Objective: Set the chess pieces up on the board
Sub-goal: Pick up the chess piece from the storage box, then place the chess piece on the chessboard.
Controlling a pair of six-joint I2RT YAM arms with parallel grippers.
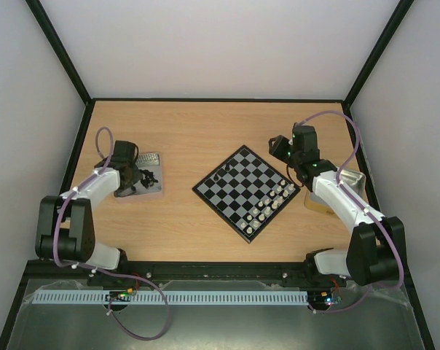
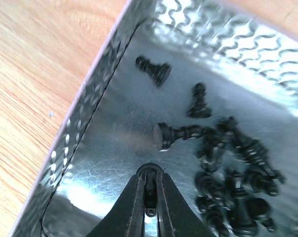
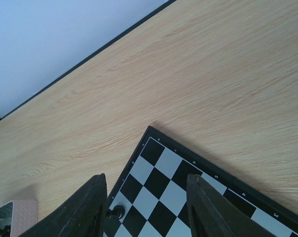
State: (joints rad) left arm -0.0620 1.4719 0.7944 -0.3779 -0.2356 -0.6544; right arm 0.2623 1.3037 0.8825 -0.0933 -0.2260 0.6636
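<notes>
— How is the left arm set?

— Its base sits at the near left edge of the table (image 1: pixel 183 131). The upper link is folded back, and the white forearm reaches forward and to the right over a shiny metal tray (image 1: pixel 153 191). The left claw (image 2: pixel 150 174) points down into that tray, low over its floor.

— Clenched or released?

— Clenched: the two fingers stand a little apart, with a black chess piece between them.

— What lies in the tray?

— A heap of black chess pieces (image 2: pixel 233 182), to the right of the claw in the wrist view. Three more lie on their sides apart from the heap, nearer the tray's corner.

— And the board?

— The board (image 1: pixel 247 191) lies mid-table, turned cornerwise, between the two arms. The white chess pieces (image 1: pixel 275 203) stand in two rows along its near right edge. Two black ones stand alone near its far left edge.

— The right arm?

— It rises from the near right edge and stretches forward over a second tray (image 1: pixel 349 181), with the wrist bent to the left. The right claw (image 1: pixel 280 148) hangs just off the board's far right edge.

— Its state?

— Released. The fingers stand well apart with nothing between them. Through the gap its wrist camera shows a board corner, and one black piece (image 3: pixel 114 212) stands beside the left finger.
</notes>
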